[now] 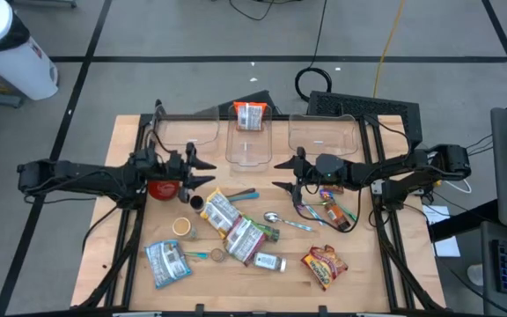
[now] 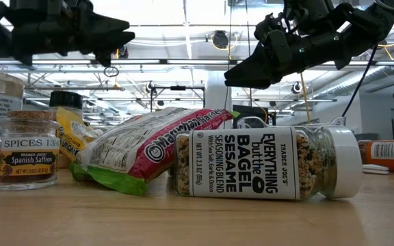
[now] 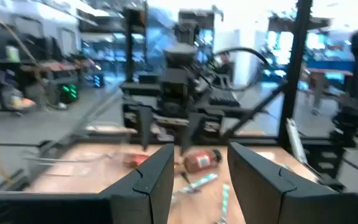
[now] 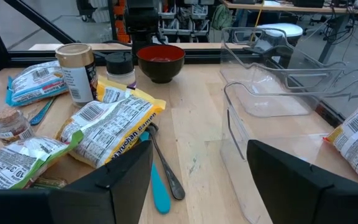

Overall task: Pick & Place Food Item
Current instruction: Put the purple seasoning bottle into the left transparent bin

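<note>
ramen packet (image 4: pixel 107 127) just beside open right tool (image 4: pixel 194 180)

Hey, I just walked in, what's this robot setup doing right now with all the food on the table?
Neither arm holds anything at the moment. The left gripper hovers open above the table beside the red bowl, and the right gripper hovers open near the middle clear bin. One snack packet already lies in that bin. The rest remains scattered on the table: ramen packets, a seasoning jar, a saffron jar and a spoon.
</note>
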`<state>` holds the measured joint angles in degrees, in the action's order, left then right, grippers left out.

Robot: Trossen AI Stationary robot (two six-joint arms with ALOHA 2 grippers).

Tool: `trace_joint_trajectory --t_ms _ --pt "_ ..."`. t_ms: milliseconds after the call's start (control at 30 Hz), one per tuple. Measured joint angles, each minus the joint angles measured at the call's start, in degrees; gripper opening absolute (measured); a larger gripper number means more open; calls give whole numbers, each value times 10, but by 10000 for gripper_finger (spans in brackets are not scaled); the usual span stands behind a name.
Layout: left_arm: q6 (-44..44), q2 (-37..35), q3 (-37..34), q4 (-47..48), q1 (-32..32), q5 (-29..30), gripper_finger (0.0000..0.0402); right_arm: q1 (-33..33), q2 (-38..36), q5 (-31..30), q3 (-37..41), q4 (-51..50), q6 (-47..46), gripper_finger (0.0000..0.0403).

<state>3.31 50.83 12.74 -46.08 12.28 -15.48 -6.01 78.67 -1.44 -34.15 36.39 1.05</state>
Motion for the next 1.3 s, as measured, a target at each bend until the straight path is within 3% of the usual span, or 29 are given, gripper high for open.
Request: trace_joint_trajectory --t_ms 633,867,1067,1300 --pt "-52 0 -9 -11 0 21 159 1 0 0 0 22 1 254" --pt "-98 0 -9 25 0 25 159 1 0 0 0 24 -4 254" --pt "-116 -2 1 130 0 56 159 1 0 0 0 21 -6 254" --pt "-124 -27 92 382 0 111 159 1 0 0 0 25 -6 254"
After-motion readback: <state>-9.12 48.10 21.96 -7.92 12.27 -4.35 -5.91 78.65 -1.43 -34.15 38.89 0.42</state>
